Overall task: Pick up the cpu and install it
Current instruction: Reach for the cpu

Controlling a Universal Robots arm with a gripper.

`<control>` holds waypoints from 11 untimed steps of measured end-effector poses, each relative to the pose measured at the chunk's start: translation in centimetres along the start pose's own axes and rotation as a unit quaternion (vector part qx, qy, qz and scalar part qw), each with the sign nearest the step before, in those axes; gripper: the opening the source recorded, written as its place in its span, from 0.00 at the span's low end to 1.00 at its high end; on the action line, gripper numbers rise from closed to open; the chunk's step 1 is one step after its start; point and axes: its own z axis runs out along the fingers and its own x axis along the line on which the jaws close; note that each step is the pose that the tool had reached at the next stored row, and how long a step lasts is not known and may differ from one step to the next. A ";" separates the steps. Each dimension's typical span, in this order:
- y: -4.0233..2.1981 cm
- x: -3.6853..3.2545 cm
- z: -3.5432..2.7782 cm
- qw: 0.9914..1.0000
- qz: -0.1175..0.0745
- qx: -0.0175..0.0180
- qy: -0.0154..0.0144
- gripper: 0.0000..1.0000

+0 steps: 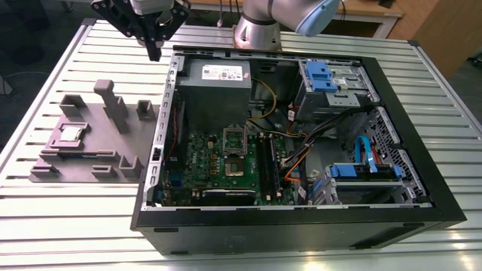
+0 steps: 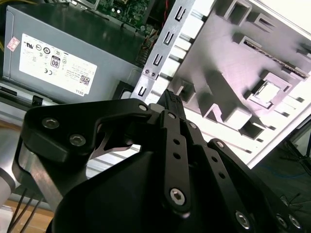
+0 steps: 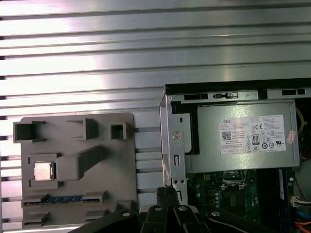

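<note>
Pincer [image 1: 154,55] hangs at the exterior view's upper left, fingers closed together, gripping nothing, near the case [image 1: 301,228] corner. Cpu [image 1: 71,134] lies in the tray [image 1: 105,142] at left, on the slatted metal surface [image 1: 75,226].

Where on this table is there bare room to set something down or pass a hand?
In the exterior view, bare slatted table lies between the tray and the near edge, and beyond the tray by the gripper. The gap between tray and computer case is narrow. Inside the case it is crowded: motherboard, cables, drive bays.
</note>
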 end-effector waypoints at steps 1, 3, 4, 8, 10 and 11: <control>0.00 0.02 0.00 1.000 0.000 0.000 0.000 0.10; -0.01 0.07 0.00 1.000 0.000 0.000 0.000 0.10; -0.01 0.10 0.00 1.000 0.000 0.000 0.001 0.10; -0.03 0.35 0.07 1.000 0.000 0.000 0.003 0.10; -0.03 0.38 0.08 1.000 0.000 0.000 0.004 0.10; -0.04 0.39 0.08 1.000 0.000 0.000 0.004 0.10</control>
